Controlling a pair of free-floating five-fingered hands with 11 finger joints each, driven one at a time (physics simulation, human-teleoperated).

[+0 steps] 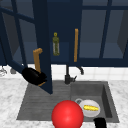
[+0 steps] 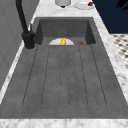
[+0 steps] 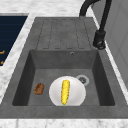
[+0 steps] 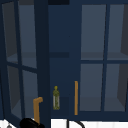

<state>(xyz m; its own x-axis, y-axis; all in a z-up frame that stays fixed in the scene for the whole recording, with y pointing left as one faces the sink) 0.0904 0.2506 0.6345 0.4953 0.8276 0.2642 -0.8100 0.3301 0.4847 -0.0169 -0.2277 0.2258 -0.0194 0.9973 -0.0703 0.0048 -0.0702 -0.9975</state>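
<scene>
A: Item one, nearest the front camera?
B: A red ball (image 1: 67, 114) at 6 o'clock in the front view, over the sink's near edge. Just beside it at 5 o'clock, the right robot hand (image 1: 100, 123); whether its fingers are apart or together I cannot tell.

A: Next, the sink basin?
B: A white plate (image 3: 67, 91) on the basin floor, bearing a yellow corn cob (image 3: 65, 91) lying along its middle. A small brown piece (image 3: 39, 88) sits on the basin floor at 9 o'clock of the plate, near but apart. The drain (image 3: 82, 79) is at 1 o'clock, at the plate's rim.

A: Further back?
B: The ribbed draining board (image 1: 40, 100), then the black tap (image 1: 69, 75) at the sink's rear edge, set in the marbled counter (image 1: 10, 100).

A: And the left robot hand?
B: The left robot hand (image 1: 33, 75) sits at 9 o'clock in the front view, clamped on the lower end of the orange handle (image 1: 37, 60) of the open cabinet door (image 1: 42, 45).

A: Farthest entries?
B: Inside the cabinet, an upright olive bottle (image 4: 56, 98) on the shelf, and at its 3 o'clock the closed door's straight orange handle (image 4: 76, 98).
</scene>
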